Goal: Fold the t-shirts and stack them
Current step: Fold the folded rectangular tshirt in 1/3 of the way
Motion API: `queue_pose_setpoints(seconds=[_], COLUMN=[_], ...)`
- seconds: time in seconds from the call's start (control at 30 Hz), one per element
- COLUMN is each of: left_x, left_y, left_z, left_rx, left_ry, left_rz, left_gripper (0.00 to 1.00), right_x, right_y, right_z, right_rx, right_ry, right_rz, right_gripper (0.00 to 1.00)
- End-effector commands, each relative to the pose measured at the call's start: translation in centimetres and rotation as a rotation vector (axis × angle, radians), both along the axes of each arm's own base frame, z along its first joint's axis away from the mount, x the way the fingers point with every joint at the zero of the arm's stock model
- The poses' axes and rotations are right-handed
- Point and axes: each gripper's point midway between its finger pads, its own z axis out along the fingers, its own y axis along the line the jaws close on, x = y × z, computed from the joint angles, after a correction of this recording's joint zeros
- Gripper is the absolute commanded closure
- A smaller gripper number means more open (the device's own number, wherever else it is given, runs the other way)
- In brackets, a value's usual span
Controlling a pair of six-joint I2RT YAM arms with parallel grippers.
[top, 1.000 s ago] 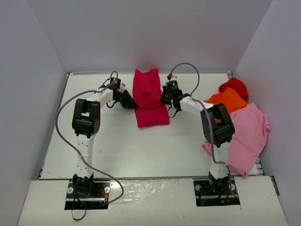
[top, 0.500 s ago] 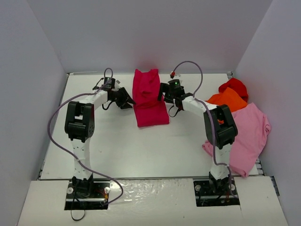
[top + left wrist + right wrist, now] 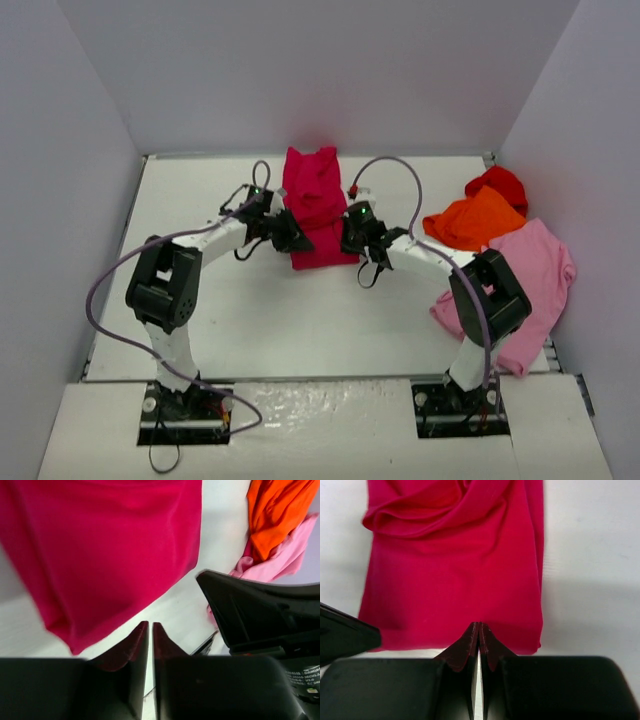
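Note:
The crimson-magenta t-shirt (image 3: 318, 205) lies folded in a long strip at the back middle of the table. My left gripper (image 3: 293, 240) is shut and empty, its tips (image 3: 150, 625) over bare table just off the shirt's (image 3: 110, 550) near left corner. My right gripper (image 3: 350, 238) is shut, its tips (image 3: 478, 625) at the shirt's (image 3: 455, 580) near hem by the right corner; the cloth there lies flat. The orange shirt (image 3: 475, 218), the red shirt (image 3: 500, 183) and the light pink shirt (image 3: 530, 285) lie in a heap at the right.
White walls close in the table (image 3: 250, 310) on three sides. In the left wrist view the right gripper's black body (image 3: 260, 615) stands close by, with the orange (image 3: 275, 515) and pink (image 3: 280, 560) shirts behind it.
Both grippers have moved from the shirt's two sides toward me and inward, to its near corners. The crimson shirt has not shifted.

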Motion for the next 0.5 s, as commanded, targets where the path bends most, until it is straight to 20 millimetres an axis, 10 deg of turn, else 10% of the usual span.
queue_pose_setpoints(seconds=[0.0, 0.3, 0.47], left_x=[3.4, 5.3, 3.3], left_y=[-2.7, -3.6, -3.4], left_z=[2.9, 1.0, -1.0], left_rx=[-0.054, -0.024, -0.019], left_ry=[-0.125, -0.097, -0.037], left_rz=[-0.021, -0.038, -0.049], left_gripper=[1.00, 1.00, 1.00], right_x=[3.1, 5.4, 2.6], right_y=[1.1, 2.8, 2.7], right_z=[0.9, -0.4, -3.0], right_rx=[0.002, -0.011, -0.034], right_ry=[-0.061, -0.050, 0.038], right_rz=[-0.013, 0.023, 0.062], right_gripper=[1.00, 1.00, 1.00])
